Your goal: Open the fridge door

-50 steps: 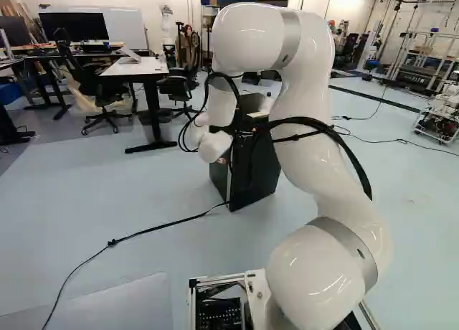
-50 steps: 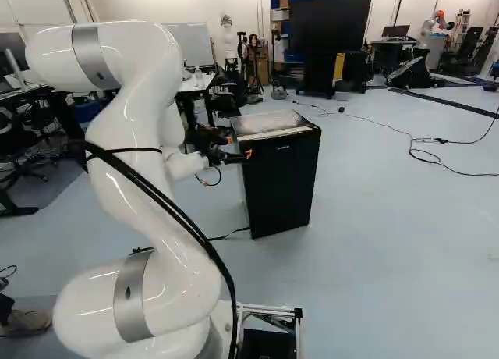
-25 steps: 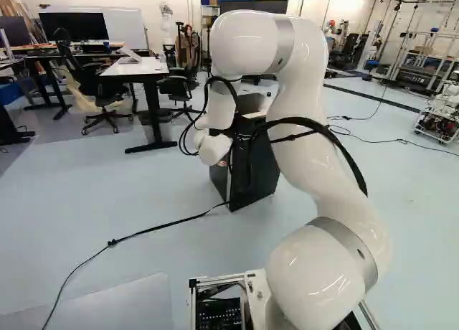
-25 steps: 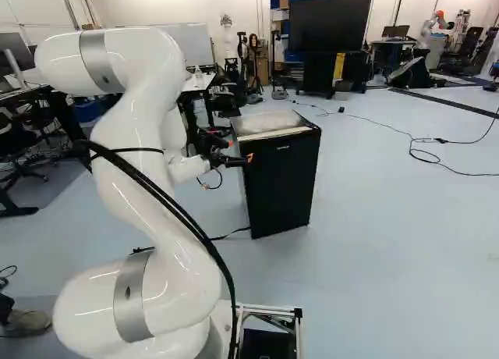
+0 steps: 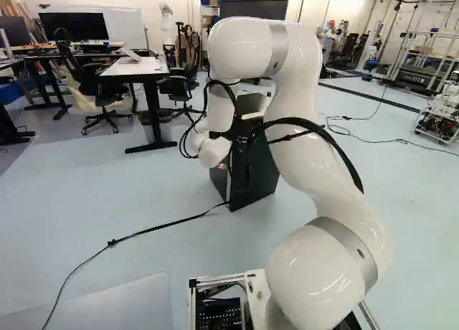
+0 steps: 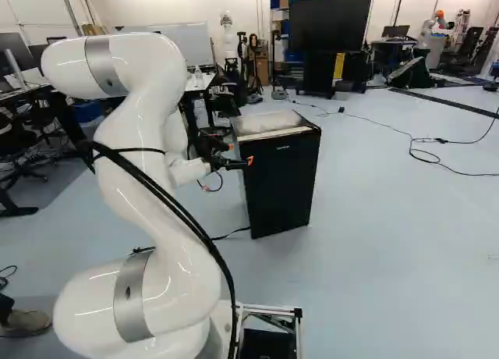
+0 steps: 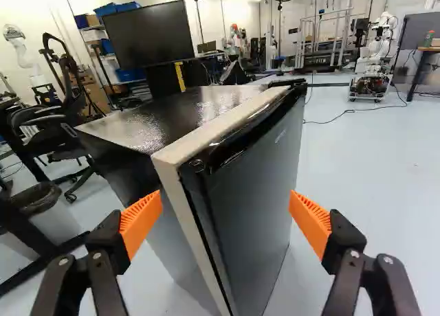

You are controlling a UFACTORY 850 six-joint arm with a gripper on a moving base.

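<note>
Fridge point(image 7: 258, 185) stands upright on the floor point(image 6: 390, 242) as the white arm's point(image 6: 144, 179) end effector point(image 6: 240, 154), fingers spread open, faces its near corner.

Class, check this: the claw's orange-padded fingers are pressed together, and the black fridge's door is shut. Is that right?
Not quite: the wrist view shows the claw with its orange-padded fingers wide apart. The door of the black fridge is shut, as stated.
</note>
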